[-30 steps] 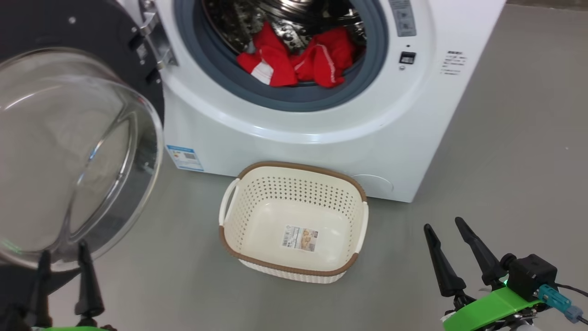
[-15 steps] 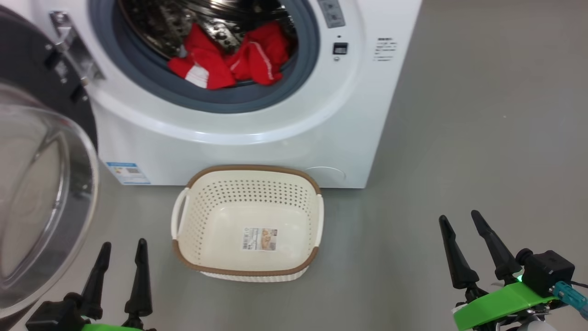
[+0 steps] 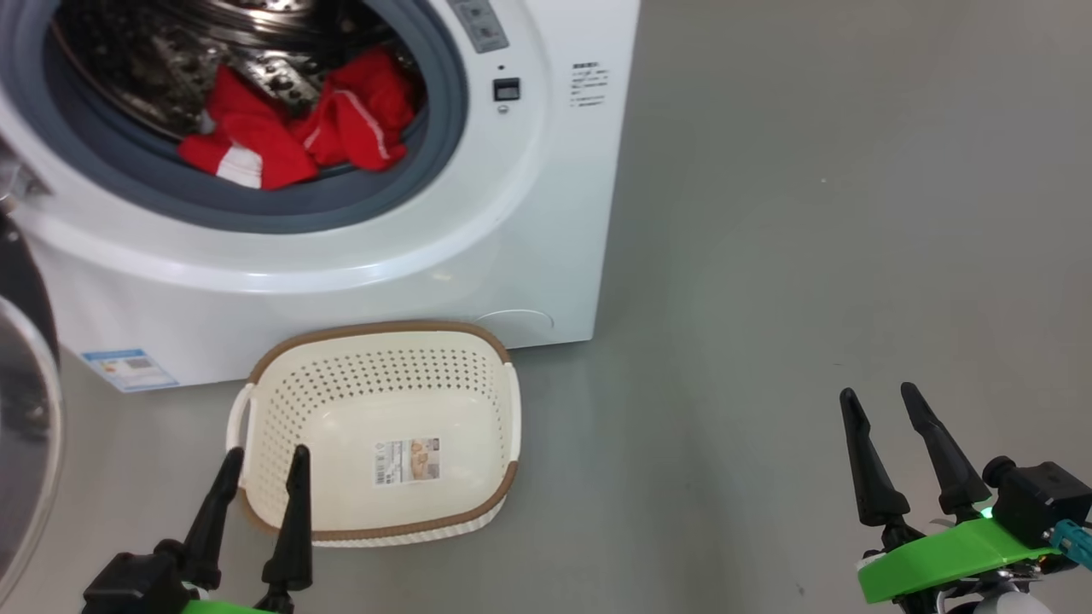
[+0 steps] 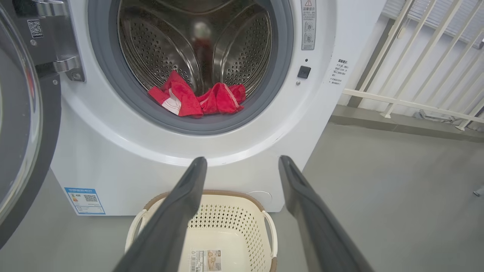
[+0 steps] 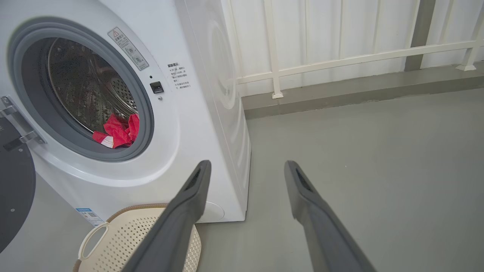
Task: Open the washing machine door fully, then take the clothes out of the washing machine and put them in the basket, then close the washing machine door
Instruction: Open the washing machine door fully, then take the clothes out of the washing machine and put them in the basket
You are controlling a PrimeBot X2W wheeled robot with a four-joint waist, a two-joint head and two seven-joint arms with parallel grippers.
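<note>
The washing machine (image 3: 341,281) has a glossy white shell, a matt grey rubber gasket (image 3: 256,209) and a shiny perforated steel drum (image 4: 234,56); inside it lie soft red cloth clothes (image 3: 358,128); before it, the basket (image 3: 478,384) is smooth cream perforated plastic; the washing machine door (image 4: 19,113) is clear glossy glass.

You saw the washing machine door (image 3: 21,426) open at far left, the clothes (image 3: 290,132) lying inside the washing machine (image 3: 512,213), the basket (image 3: 375,328) on the floor (image 3: 768,256) just before it, and the left gripper (image 3: 266,452) and right gripper (image 3: 877,392) spread wide.
</note>
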